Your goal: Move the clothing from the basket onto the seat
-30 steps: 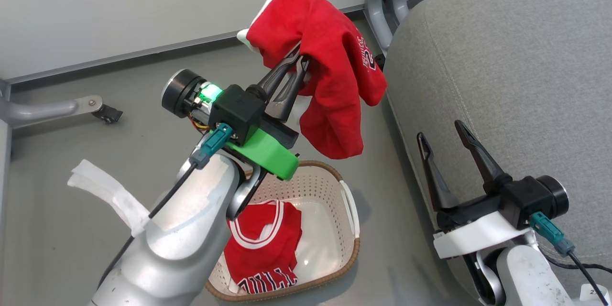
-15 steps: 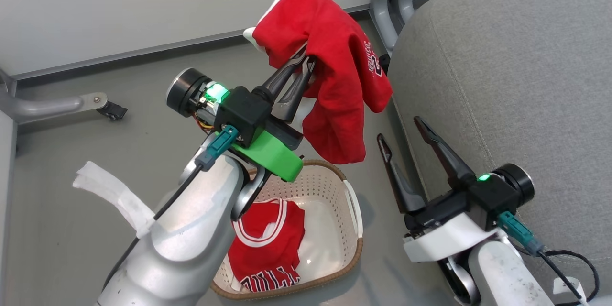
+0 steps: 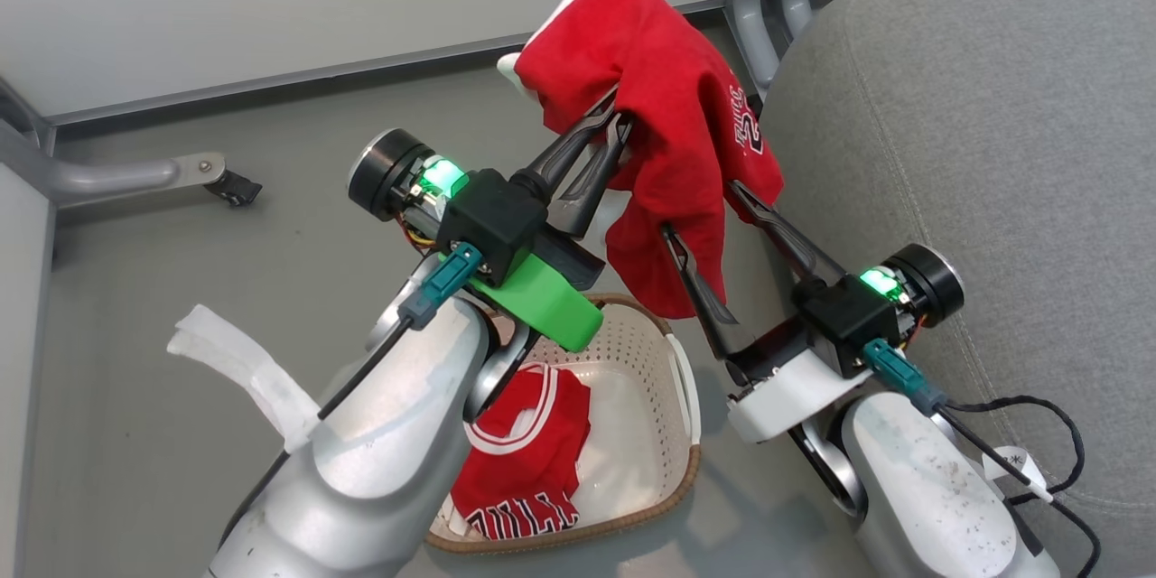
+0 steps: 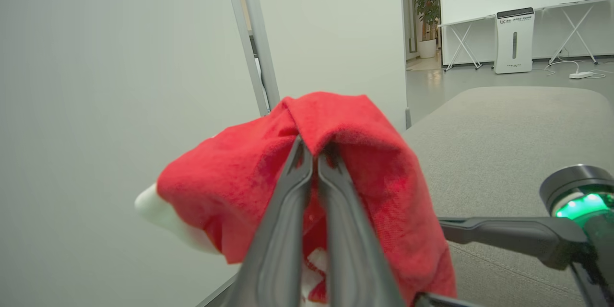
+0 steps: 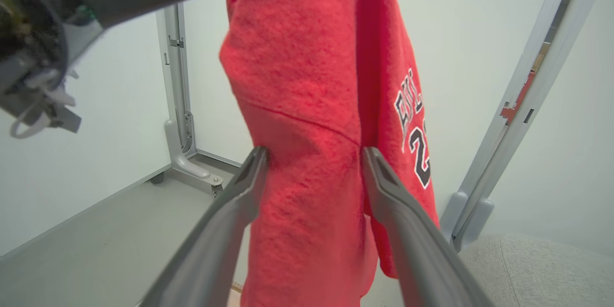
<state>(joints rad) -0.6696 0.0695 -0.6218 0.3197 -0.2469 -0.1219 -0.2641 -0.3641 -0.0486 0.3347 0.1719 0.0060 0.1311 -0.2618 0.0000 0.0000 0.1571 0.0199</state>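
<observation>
The left claw (image 3: 612, 116) is clamped shut on a fold of the red garment (image 3: 668, 81), holding it in the air above the basket (image 3: 688, 397) and just beside the rounded edge of the grey seat (image 3: 975, 108). The right claw (image 3: 701, 209) is spread open, its two fingers on either side of the cloth's hanging lower part. The striped jersey (image 3: 524, 461) lies crumpled in the basket, which stands on the floor (image 3: 135, 289).

Reds over cream and grey

The hanging garment (image 3: 668, 108) was red with small white-edged dark print; the jersey (image 3: 528, 461) was red with white-striped trim; the basket (image 3: 632, 361) was cream-white, perforated and brown-rimmed; the seat (image 3: 975, 108) was light grey.
</observation>
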